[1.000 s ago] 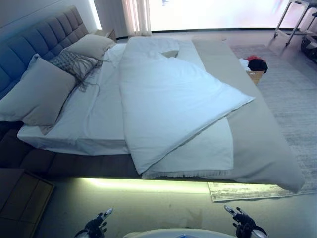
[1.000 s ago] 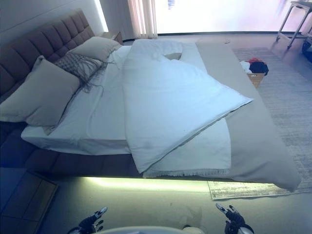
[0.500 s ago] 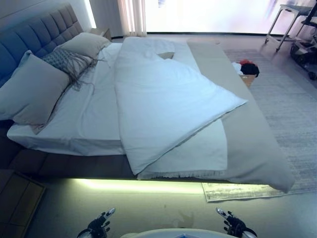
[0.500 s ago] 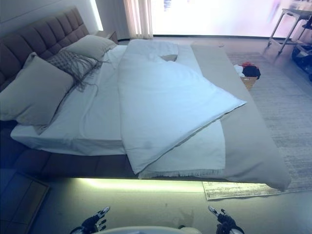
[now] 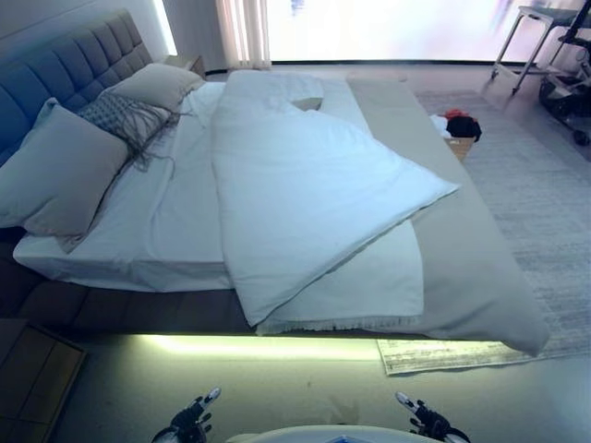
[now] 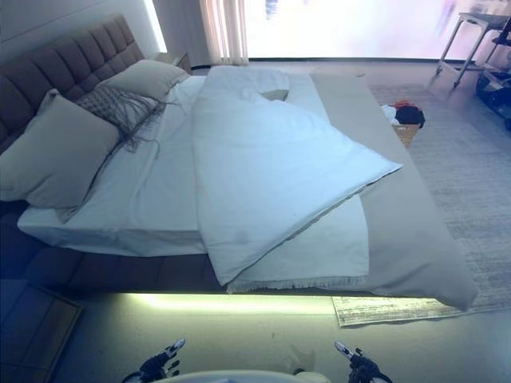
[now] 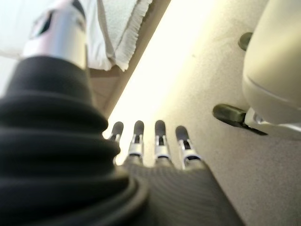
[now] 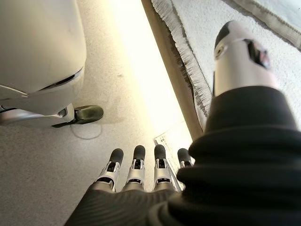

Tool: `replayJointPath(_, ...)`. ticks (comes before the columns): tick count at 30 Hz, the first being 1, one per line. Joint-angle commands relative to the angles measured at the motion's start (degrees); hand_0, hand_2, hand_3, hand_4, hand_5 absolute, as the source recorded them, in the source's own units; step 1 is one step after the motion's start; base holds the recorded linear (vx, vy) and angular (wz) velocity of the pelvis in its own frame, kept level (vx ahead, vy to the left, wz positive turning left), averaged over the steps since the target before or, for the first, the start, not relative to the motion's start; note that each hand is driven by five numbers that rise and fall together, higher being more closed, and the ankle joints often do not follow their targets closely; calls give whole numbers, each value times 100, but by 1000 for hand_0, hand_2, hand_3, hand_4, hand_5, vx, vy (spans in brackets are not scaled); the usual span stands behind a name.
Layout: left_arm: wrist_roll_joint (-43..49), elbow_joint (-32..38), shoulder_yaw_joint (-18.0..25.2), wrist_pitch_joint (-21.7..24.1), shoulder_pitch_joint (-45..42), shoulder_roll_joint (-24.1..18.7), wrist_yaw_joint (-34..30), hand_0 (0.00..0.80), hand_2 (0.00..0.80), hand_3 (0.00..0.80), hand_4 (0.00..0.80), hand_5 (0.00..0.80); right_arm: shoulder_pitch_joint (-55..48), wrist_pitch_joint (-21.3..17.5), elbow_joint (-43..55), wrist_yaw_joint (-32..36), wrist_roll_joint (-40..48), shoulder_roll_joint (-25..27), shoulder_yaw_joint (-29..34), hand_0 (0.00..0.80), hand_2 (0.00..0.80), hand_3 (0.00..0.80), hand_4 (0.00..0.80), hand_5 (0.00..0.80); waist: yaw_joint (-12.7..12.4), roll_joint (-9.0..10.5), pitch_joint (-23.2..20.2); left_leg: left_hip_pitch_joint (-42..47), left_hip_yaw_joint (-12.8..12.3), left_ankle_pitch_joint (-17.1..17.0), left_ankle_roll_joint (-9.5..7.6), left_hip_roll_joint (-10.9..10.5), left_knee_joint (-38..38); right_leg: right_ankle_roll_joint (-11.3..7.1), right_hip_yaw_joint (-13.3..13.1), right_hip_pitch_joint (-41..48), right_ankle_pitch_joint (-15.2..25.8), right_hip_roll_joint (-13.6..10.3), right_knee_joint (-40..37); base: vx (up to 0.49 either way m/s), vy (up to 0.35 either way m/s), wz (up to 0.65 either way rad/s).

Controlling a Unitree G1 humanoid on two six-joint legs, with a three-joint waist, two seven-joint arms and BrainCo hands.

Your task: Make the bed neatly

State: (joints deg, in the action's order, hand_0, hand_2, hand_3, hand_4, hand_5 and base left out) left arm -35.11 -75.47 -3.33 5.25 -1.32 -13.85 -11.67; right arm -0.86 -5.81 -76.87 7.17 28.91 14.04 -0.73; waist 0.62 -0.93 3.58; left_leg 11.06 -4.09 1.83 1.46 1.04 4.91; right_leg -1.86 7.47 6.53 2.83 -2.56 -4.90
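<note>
A bed (image 5: 175, 277) with a tufted headboard (image 5: 83, 65) lies before me. A white duvet (image 5: 305, 185) lies askew, folded back diagonally, over a beige blanket (image 5: 462, 258) and a white sheet (image 5: 166, 212). A fringed white throw (image 5: 369, 295) hangs at the near edge. Three pillows (image 5: 65, 166) lean at the head, on the left. My left hand (image 5: 189, 425) and right hand (image 5: 420, 423) hang low at the bottom edge, apart from the bed. Both are open and empty, fingers (image 7: 160, 141) straight in the left wrist view and fingers (image 8: 136, 165) straight in the right wrist view.
A nightstand (image 5: 37, 369) stands at lower left. A grey rug (image 5: 545, 212) lies right of the bed, with a basket of clothes (image 5: 454, 129) on it. A metal-legged stand (image 5: 536, 37) is at the far right. Bare floor (image 5: 305, 378) lies between me and the bed.
The whole picture has shifted a little, so the camera has moved. Both hands show a little lower and closer together at the bottom edge. The bedding has not moved.
</note>
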Motion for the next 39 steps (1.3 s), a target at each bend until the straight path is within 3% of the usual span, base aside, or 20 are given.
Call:
replayJointPath(1, -178, -310, 220, 9, 430, 2, 42, 0, 0, 0, 0, 0, 530, 20, -314, 44, 148, -38, -130, 0, 0, 0, 0, 0, 28, 220, 180, -226, 37, -205, -200, -261, -100, -149, -219, -39, -35, 46, 393, 52, -105, -8)
replayJointPath(4, -127, -300, 289, 86, 424, 47, 100, 0, 0, 0, 0, 0, 571, 46, -313, 59, 96, -34, -170, 0, 0, 0, 0, 0, -15, 338, 368, -610, -102, 86, -63, -240, -1357, 13, -75, -14, -175, -22, 575, 12, -114, -6)
replayJointPath(6, -248, -284, 332, 146, 414, 65, 97, 0, 0, 0, 0, 0, 589, 71, -236, 0, 34, 20, -221, 0, 0, 0, 0, 0, -104, 381, 578, -1397, -74, -480, 162, -53, -2604, 160, -10, -4, -227, -31, 717, -12, -91, -9)
replayJointPath(7, -300, -285, 372, 151, 408, 60, 75, 0, 0, 0, 0, 0, 595, 91, -201, -42, -7, 51, -247, 0, 0, 0, 0, 0, -148, 345, 659, -1685, -1, -779, 244, 40, -2776, 202, -46, 17, -275, 17, 795, 57, -4, -23)
replayJointPath(10, -319, -325, 462, 169, 316, 65, -16, 0, 0, 0, 0, 0, 616, 88, -198, -46, -30, 160, -204, 0, 0, 0, 0, 0, -247, 178, 800, -1937, 82, -1360, 420, 328, -2087, 154, -230, 220, -438, 135, 857, 210, 131, -32)
replayJointPath(12, -334, -323, 450, 154, 268, 84, -8, 0, 0, 0, 0, 0, 629, 100, -228, -32, -41, 227, -187, 0, 0, 0, 0, 0, -342, 40, 804, -1955, 226, -1758, 522, 583, -1030, 111, -384, 470, -557, 212, 746, 333, 224, -23)
replayJointPath(14, -342, -325, 416, 140, 233, 97, 32, 0, 0, 0, 0, 0, 624, 99, -257, -13, 5, 266, -213, 0, 0, 0, 0, 0, -467, 33, 799, -2012, 367, -1900, 578, 693, -168, 68, -579, 771, -682, 160, 648, 368, 199, -22)
replayJointPath(16, -299, -297, 461, 128, 204, 118, 68, 0, 0, 0, 0, 0, 547, 47, -283, 52, -54, 287, -117, 0, 0, 0, 0, 0, -498, 37, 755, -2180, 228, -1834, 615, 759, -61, 35, -694, 1050, -830, 85, 592, 315, 212, -19)
replayJointPath(18, -252, -289, 498, 114, 188, 127, 34, 0, 0, 0, 0, 0, 481, -24, -311, 54, -191, 252, -42, 0, 0, 0, 0, 0, -458, 32, 669, -2064, -36, -1574, 571, 742, -74, -63, -630, 1154, -896, -71, 585, 221, 212, -17)
replayJointPath(20, -266, -306, 439, 156, 155, 108, -22, 0, 0, 0, 0, 0, 458, -40, -336, 45, -183, 190, -25, 0, 0, 0, 0, 0, -483, 31, 608, -1936, 19, -1504, 524, 678, -173, -173, -586, 1219, -918, -234, 624, 252, 196, -42)
replayJointPath(25, -155, -286, 361, 207, 159, 10, -26, 0, 0, 0, 0, 0, 460, -66, -284, 262, -165, 106, -42, 0, 0, 0, 0, 0, -607, 56, 523, -2113, 59, -1321, 469, 607, -701, -244, -416, 1305, -936, -518, 671, 228, 156, -16)
replayJointPath(29, -108, -236, 307, 219, 356, -14, -58, 0, 0, 0, 0, 0, 618, -80, 2, 437, 36, 27, -168, 0, 0, 0, 0, 0, -677, 79, 559, -2725, -126, -1248, 501, 613, -1463, -335, -384, 1311, -952, -700, 644, 108, 131, 10)
replayJointPath(35, 104, -132, 239, 85, 417, -53, -163, 0, 0, 0, 0, 0, 652, 21, 174, 472, 306, 19, -8, 0, 0, 0, 0, 0, -676, 144, 371, -2704, -366, -923, 298, 496, -1655, -654, -287, 1414, -905, -1063, 642, 183, 189, 7)
replayJointPath(36, 151, -144, 178, 65, 416, -74, -184, 0, 0, 0, 0, 0, 635, 46, 204, 481, 381, 17, 29, 0, 0, 0, 0, 0, -672, 164, 312, -2613, -397, -856, 207, 421, -1592, -711, -240, 1373, -784, -1166, 847, 196, 169, 5)
replayJointPath(38, 232, -133, 58, 11, 409, -121, -244, 0, 0, 0, 0, 0, 599, 28, 250, 459, 546, 26, 89, 0, 0, 0, 0, 0, -601, 169, 281, -2318, -429, -756, 30, 256, -1351, -778, -193, 826, -36, -1469, 1744, 184, 177, 0)
replayJointPath(39, 256, -146, 32, 13, 404, -128, -282, 0, 0, 0, 0, 0, 577, 33, 266, 507, 582, 37, 111, 0, 0, 0, 0, 0, -565, 142, 289, -2199, -447, -736, -29, 217, -1260, -781, -239, 529, 131, -1502, 2148, 216, 215, -4)
